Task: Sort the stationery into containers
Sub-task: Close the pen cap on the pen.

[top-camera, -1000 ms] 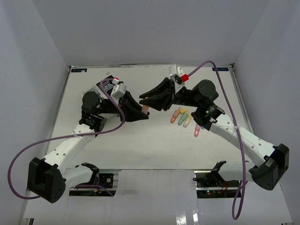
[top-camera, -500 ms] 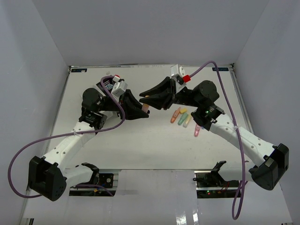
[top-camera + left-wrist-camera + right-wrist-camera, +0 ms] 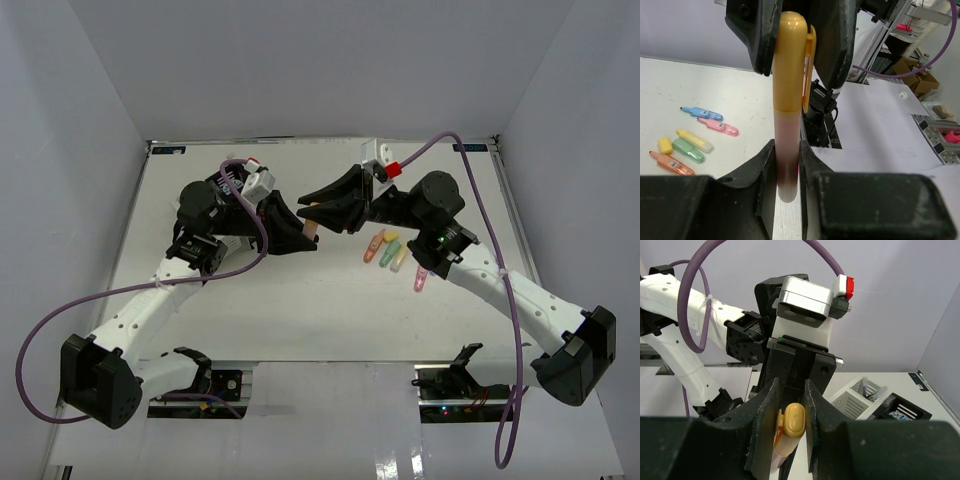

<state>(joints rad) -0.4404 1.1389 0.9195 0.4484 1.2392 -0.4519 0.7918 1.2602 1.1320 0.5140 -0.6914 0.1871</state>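
Note:
An orange highlighter hangs in the air over the middle of the table, held from both ends. My left gripper is shut on its pale body end. My right gripper is shut on its orange cap. In the top view the two grippers meet tip to tip, left gripper below right gripper. Several more highlighters lie on the table to the right: blue, pink, yellow, green, orange. The containers show behind the left arm: white and black.
The loose highlighters lie under my right forearm, with a pink one a little nearer. White walls close the table on three sides. Purple cables loop off both wrists.
The left wrist has tipped back a little and the right gripper has shifted slightly. Both stay shut on the orange highlighter.

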